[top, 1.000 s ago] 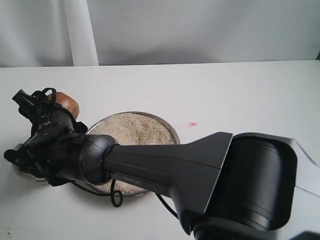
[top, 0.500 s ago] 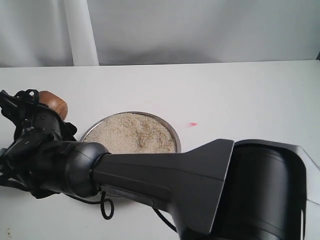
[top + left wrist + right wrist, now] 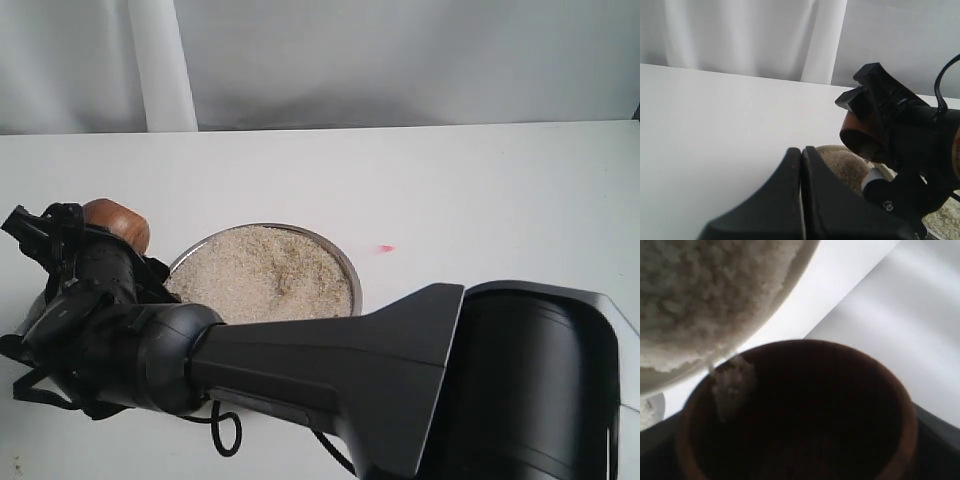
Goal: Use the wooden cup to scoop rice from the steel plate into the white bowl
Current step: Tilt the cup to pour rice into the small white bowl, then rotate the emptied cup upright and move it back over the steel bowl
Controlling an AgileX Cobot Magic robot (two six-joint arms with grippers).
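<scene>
We see the right gripper point(image 3: 78, 228) fingers point(image 3: 875, 89) wide around the tilted wooden cup point(image 3: 118, 218), a rice point(image 3: 732, 382) clump inside, just beside the heaped white bowl point(image 3: 790, 292), near the steel plate point(image 3: 345, 262); the left gripper point(image 3: 801, 152) fingers are pressed together, empty.

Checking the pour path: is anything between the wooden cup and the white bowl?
Nothing visible stands between them. The wooden cup hangs tilted close by the rim of the white bowl, with only open air in the gap.
</scene>
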